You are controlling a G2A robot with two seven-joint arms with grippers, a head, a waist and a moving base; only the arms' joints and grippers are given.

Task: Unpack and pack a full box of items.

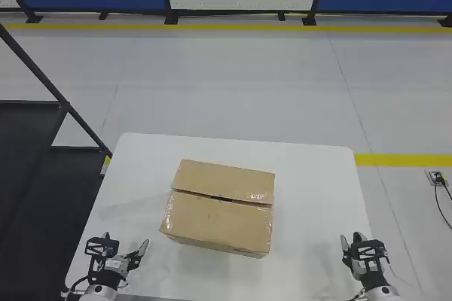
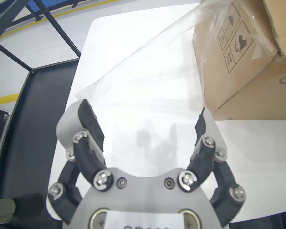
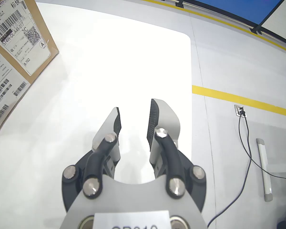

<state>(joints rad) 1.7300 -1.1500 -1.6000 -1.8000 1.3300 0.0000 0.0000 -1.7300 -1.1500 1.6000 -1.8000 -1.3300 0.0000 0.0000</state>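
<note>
Box: the brown cardboard box [image 1: 220, 218] sits about mid-way on the white, round-cornered table [image 1: 316, 173], flaps down, with a dark gap along the seam; it is well apart from the right tool but close to the left one
Left tool: my left gripper [image 2: 144, 110] hangs over the table's near left corner, fingers spread wide, gripping nothing
Right tool: my right gripper [image 3: 135, 108] hangs over the near right corner, fingers at a narrow gap, empty
Film: a clear plastic strip [image 2: 157, 55] trails from the box's top edge towards my left gripper
Risk, film: I think it could cling to a pad or tug the box askew if I close on it by accident
Risk, box: prying one flap single-handed could slide the box towards a table edge, since nothing braces it
Hidden: the contents, and how much of the seam is taped
Unclear: where the film's loose end lies, and whether it touches my left fingers
</note>
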